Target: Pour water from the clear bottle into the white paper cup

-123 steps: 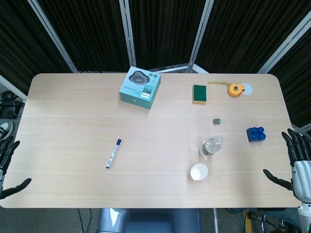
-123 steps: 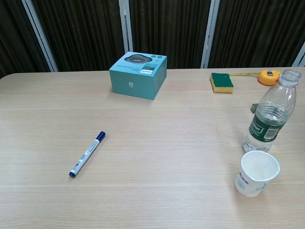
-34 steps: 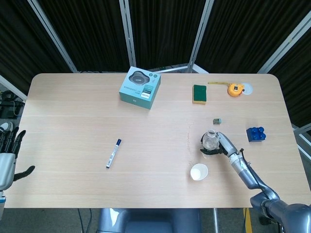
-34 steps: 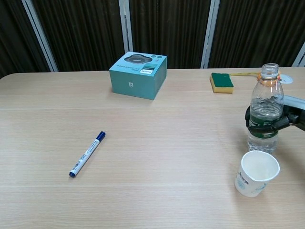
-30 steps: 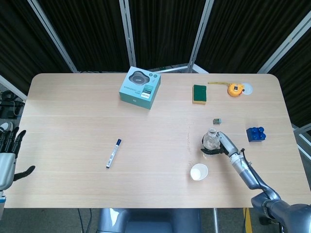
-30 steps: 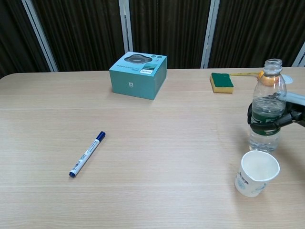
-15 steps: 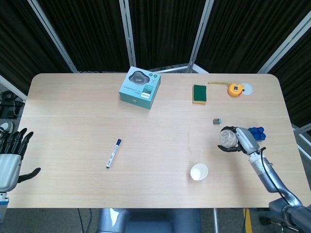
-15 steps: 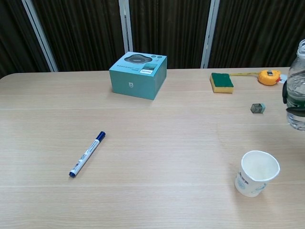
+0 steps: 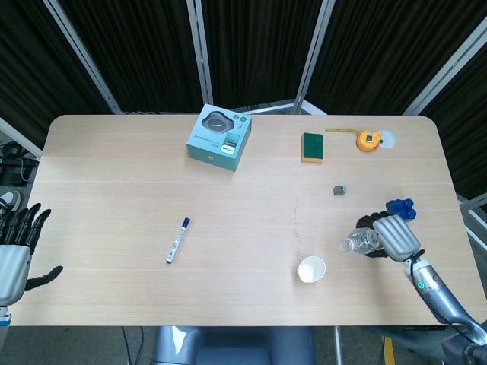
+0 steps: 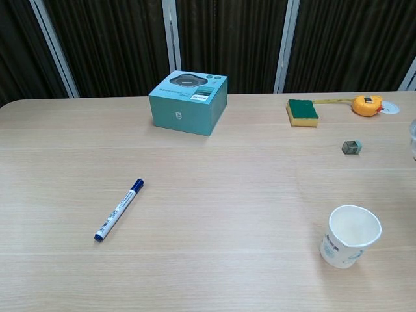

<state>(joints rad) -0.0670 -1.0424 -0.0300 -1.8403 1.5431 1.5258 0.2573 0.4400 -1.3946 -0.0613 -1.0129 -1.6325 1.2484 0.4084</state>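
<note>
Right robot hand [image 9: 392, 237] wrapped around the tilted clear bottle [image 9: 359, 241], right of the white paper cup [image 9: 311, 269]. Left robot hand [image 9: 15, 255] far left of it, fingers spread, holding nothing.

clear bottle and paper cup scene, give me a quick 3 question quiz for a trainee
1. True or false: the right hand holds the clear bottle tilted, its neck toward the white paper cup.
2. Which lies nearest the blue marker? A: green sponge; B: teal box; C: yellow tape measure.
3. Fill in: the left hand holds ____.

Key: 1 true; 2 B; 3 nothing.
</note>
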